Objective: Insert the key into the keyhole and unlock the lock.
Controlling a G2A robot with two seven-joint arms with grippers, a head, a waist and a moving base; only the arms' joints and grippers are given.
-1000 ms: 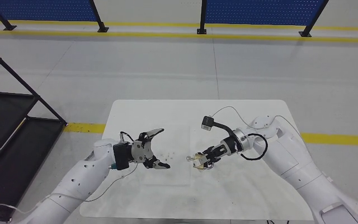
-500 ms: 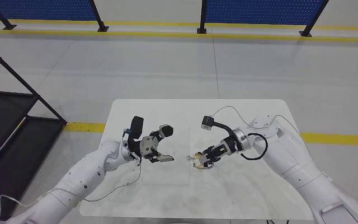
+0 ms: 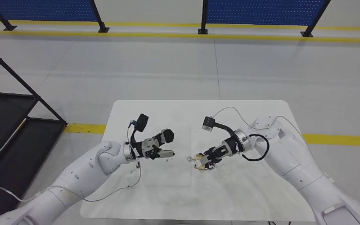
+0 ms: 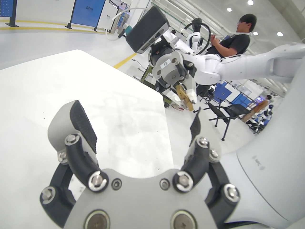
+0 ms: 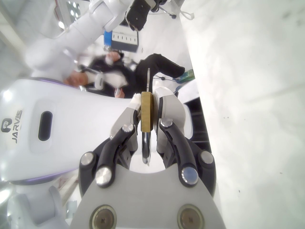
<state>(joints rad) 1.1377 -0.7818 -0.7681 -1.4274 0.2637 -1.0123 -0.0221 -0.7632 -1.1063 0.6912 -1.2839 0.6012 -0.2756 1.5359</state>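
1. Left gripper (image 4: 137, 110): claw wide apart with nothing between the black ribbed pads (image 4: 83, 122). It hangs above the white table (image 3: 253, 118), left of centre, and points at the other arm's claw.
2. In the top view the left gripper (image 3: 167, 144) sits near the right gripper (image 3: 201, 160) with a gap between them, no contact.
3. Right gripper (image 5: 146, 101): claw clamped on the brass lock (image 5: 145, 114), one finger on each flat side. It is held off the table around the middle.
4. The lock's steel shackle (image 5: 145, 148) points back toward the right gripper's palm.
5. The key (image 5: 148, 79) is a thin metal blade seen edge-on, sticking out of the lock's end opposite the shackle. Cannot tell how deep it sits.
6. In the left wrist view the lock (image 4: 188, 104) is pinched in the right gripper (image 4: 183, 96), facing the left claw.
7. Top view: the key (image 3: 189, 159) end aims toward the left gripper.
8. Black rack (image 3: 17, 124) on the floor left of the table.
9. Yellow floor line (image 3: 326, 138) passes behind the table.
10. Blue barriers (image 3: 264, 11) stand at the far end.
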